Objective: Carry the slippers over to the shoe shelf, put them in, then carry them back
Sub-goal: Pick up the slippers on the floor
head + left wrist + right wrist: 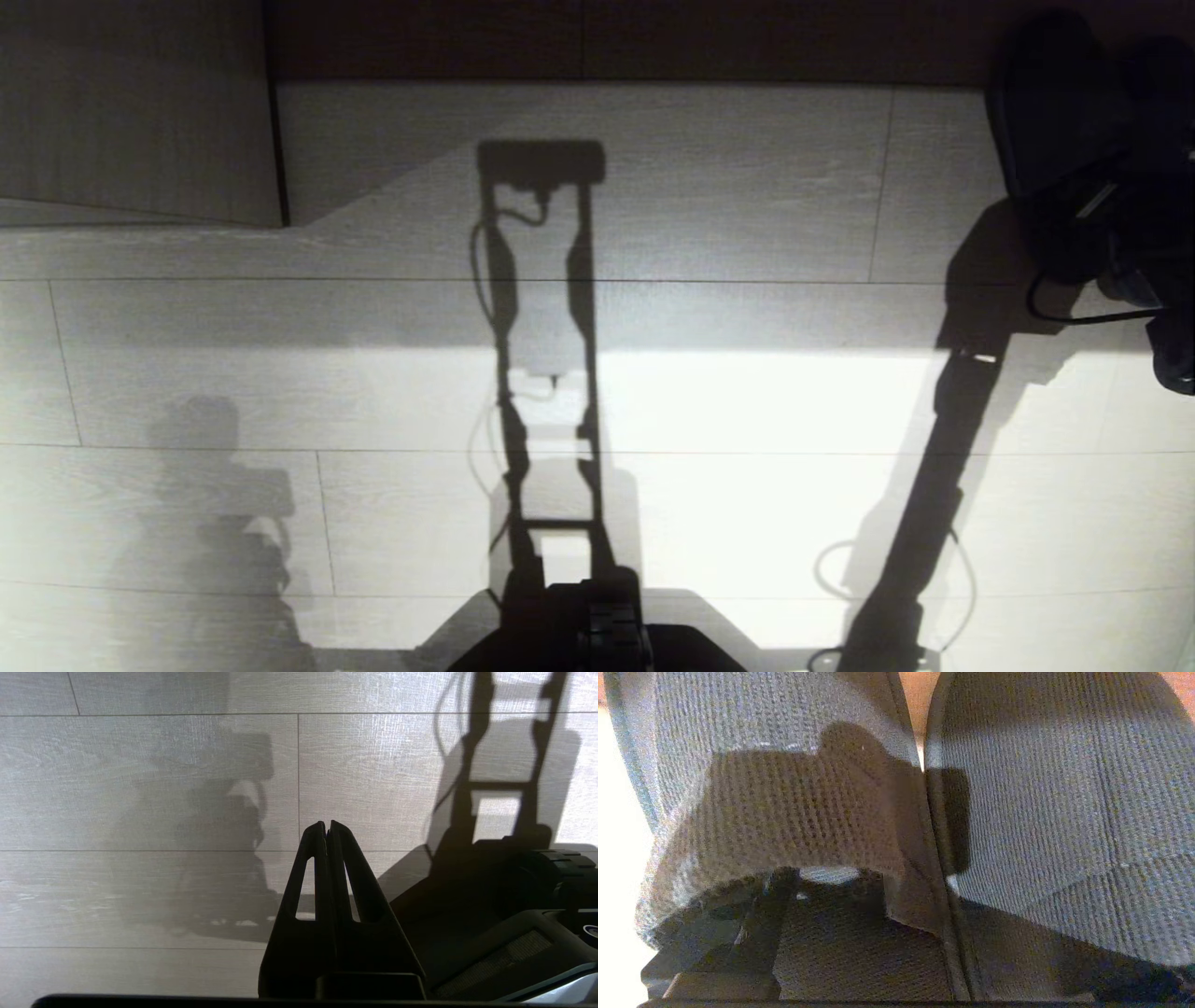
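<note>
pale wood-grain floor planks (747, 187) fill the head view, with thin dark seams between them (the same planks (140, 788) show in the left wrist view). a bright patch of light (766, 467) lies across the middle and near part of the floor. a pale wood-grain panel (131, 103) stands at the far left, with a dark upright edge on its right side. along the far edge runs a dark brown band (607, 37), too dim to tell apart.

The slippers (1017, 812) filled the right wrist view, two grey ribbed-fabric uppers side by side and touching along their inner edges. The nearer opening of one gaped, showing its dark insole. A sliver of orange-brown surface showed between the toes.
</note>
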`<state>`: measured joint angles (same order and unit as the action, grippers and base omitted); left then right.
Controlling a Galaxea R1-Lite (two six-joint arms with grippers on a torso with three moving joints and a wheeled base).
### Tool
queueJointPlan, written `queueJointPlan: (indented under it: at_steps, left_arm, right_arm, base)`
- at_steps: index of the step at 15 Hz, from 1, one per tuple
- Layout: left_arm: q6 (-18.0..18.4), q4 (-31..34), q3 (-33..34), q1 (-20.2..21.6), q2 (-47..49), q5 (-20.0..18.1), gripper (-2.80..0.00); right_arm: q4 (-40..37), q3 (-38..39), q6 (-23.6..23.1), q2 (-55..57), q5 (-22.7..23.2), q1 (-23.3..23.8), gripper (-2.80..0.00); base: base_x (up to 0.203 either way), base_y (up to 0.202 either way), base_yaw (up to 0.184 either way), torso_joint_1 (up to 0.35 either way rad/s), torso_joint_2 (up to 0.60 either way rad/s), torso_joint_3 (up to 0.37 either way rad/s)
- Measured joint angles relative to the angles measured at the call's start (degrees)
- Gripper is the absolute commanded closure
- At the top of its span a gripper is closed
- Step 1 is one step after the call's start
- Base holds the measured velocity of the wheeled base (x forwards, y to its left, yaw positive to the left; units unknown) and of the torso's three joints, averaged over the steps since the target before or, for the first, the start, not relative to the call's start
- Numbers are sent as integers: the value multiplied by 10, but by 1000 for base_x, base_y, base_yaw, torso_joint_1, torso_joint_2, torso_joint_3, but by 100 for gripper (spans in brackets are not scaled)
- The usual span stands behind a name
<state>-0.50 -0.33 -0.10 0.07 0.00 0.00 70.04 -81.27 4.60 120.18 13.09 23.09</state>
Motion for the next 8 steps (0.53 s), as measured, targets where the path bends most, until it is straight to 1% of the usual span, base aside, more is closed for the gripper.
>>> queueJointPlan:
  at_steps: [3, 4, 8]
  left_arm:
    - [0, 0, 0, 0, 0, 0, 0]
    - [0, 0, 0, 0, 0, 0, 0]
    - [0, 0, 0, 0, 0, 0, 0]
  right_arm:
    - [-1, -15, 0, 9, 0, -1, -280]
    - [0, -16, 1, 10, -1, -1, 0]
    - [1, -13, -1, 10, 1, -2, 0]
  base:
    - [0, 0, 0, 0, 0, 0]
    - [0, 0, 0, 0, 0, 0]
    - [0, 0, 0, 0, 0, 0]
